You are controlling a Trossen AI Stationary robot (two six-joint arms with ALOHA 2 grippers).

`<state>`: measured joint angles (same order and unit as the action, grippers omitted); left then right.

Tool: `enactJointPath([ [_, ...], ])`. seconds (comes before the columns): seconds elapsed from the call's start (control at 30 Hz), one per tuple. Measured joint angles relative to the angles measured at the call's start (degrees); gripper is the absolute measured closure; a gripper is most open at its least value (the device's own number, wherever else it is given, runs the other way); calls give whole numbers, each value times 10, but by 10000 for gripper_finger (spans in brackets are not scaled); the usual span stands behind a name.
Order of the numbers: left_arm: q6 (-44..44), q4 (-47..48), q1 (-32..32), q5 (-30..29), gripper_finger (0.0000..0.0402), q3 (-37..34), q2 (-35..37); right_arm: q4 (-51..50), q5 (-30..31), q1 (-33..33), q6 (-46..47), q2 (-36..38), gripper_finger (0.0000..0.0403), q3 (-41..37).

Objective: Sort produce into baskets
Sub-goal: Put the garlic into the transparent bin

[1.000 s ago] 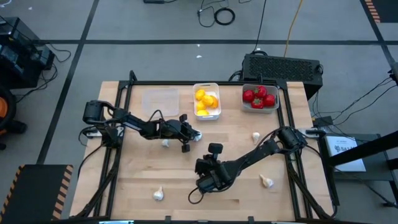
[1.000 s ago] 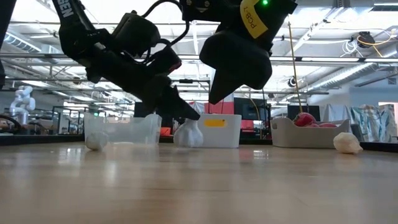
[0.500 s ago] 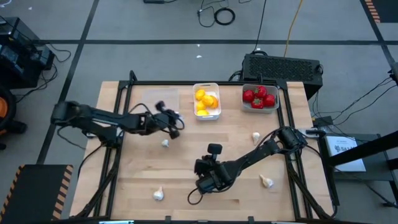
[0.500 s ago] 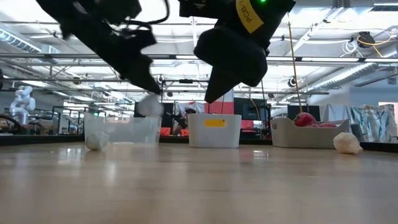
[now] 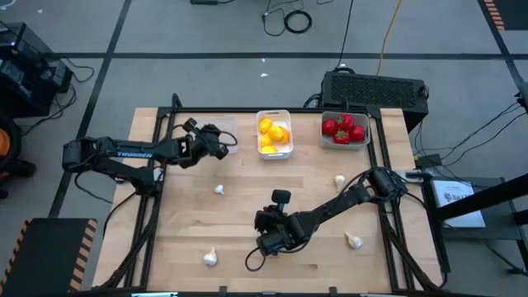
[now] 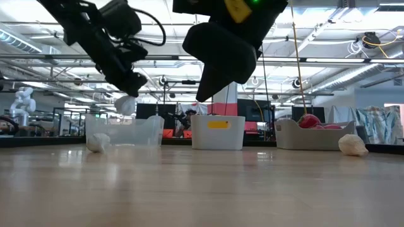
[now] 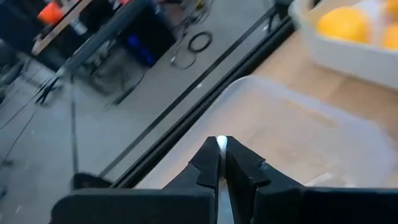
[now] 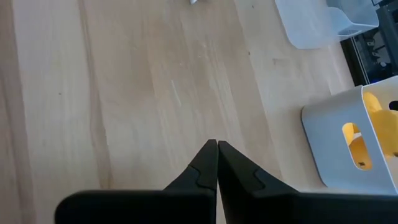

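Garlic bulb (image 6: 125, 104) rides pinched in the left end effector (image 5: 221, 142), above the clear tray (image 5: 213, 132); its axis is hidden. Lemons (image 5: 274, 136) and tomatoes (image 5: 345, 129) look sorted; four garlic bulbs (image 5: 210, 257) lie scattered on the bench (image 5: 247, 206). Right end effector (image 8: 216, 149) hovers mid-bench, fingers together, empty.

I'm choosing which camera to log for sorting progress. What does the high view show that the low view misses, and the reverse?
Only the high view shows the tray contents: lemons in the white tray, tomatoes in full, and the loose garlic bulbs nearest the front edge. Only the low view shows the height: the left pincer holds a garlic bulb in the air above the clear tray. Both show the three trays, the raised right pincer, shut and holding nothing, and garlic on the table.
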<state>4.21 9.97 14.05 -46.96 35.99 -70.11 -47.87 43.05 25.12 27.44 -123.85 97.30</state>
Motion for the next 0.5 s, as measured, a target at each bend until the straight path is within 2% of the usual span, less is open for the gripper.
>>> enactJointPath([
  [0.2, 0, 1, 42, 62, 355, 0, -2, -1, -1, -6, -11, 0, 402, 0],
  [0.5, 0, 14, 78, 67, 266, 0, -1, 1, -1, -12, -11, 0, 402, 0],
])
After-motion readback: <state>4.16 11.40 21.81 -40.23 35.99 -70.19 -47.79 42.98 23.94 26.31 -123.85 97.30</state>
